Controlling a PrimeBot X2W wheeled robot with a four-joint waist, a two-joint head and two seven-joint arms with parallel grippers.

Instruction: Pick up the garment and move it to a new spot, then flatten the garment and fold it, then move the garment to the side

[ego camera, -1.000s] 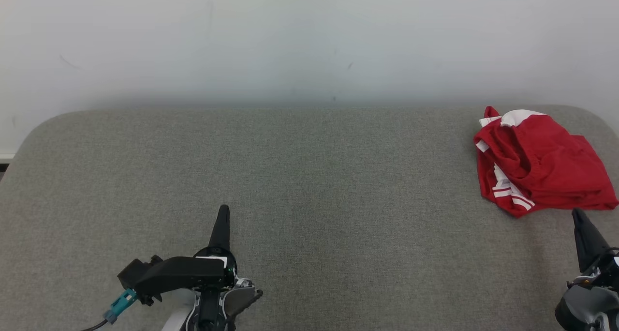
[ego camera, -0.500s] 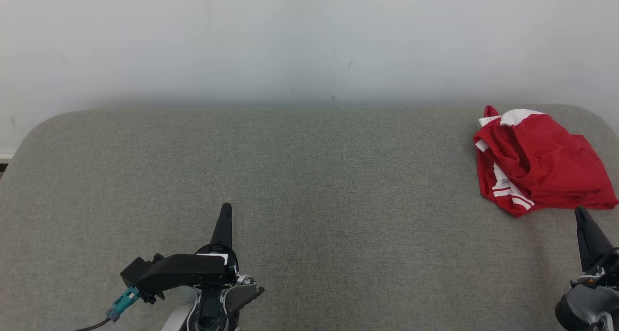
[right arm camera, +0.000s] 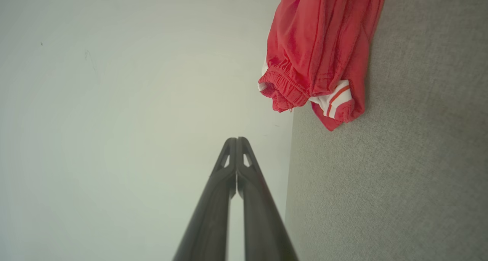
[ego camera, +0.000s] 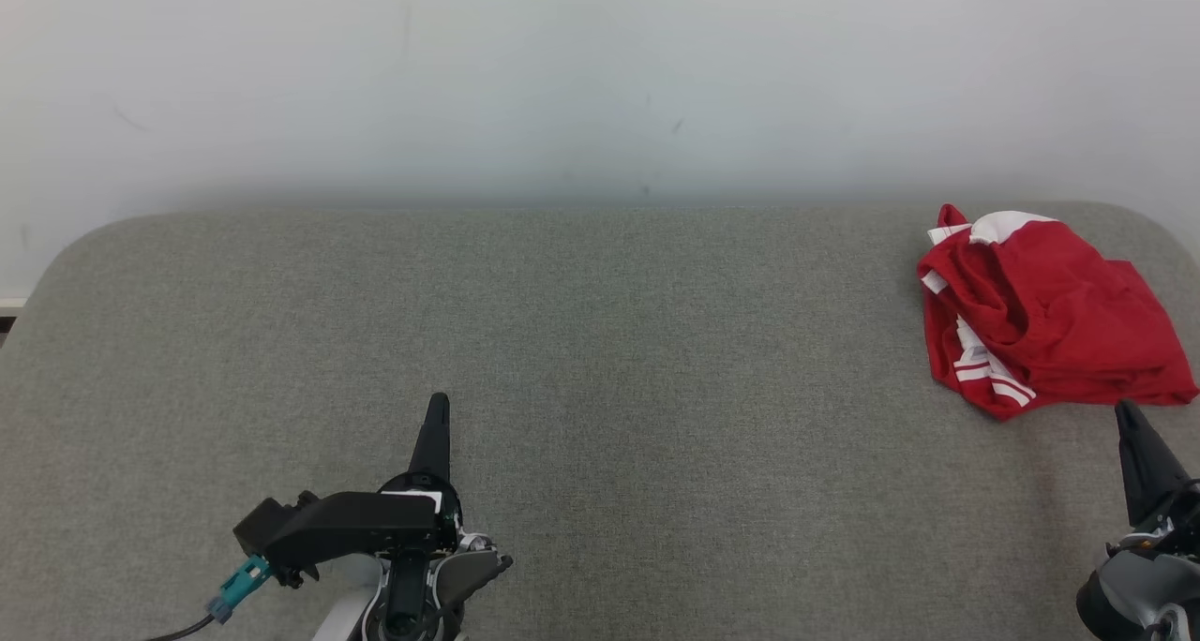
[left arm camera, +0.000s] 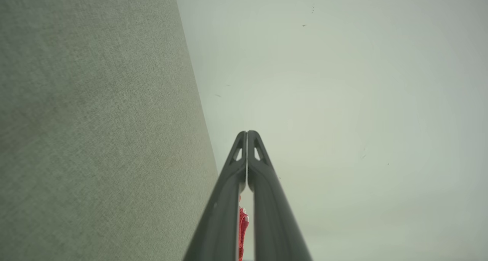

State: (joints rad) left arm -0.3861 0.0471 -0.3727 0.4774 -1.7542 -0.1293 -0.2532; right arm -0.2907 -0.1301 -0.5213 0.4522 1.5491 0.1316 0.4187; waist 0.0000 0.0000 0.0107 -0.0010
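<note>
The crumpled red garment (ego camera: 1050,318) lies at the far right of the worktop (ego camera: 600,341), long axis running far-left to near-right. Left fingers (ego camera: 433,439) and right fingers (ego camera: 1139,458) are pressed together, holding nothing.

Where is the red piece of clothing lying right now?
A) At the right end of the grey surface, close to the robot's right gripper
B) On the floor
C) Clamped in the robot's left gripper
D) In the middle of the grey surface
A: the crumpled red garment lies loose at the right end of the grey surface, just ahead of the right gripper, whose fingers are shut on nothing.
</note>
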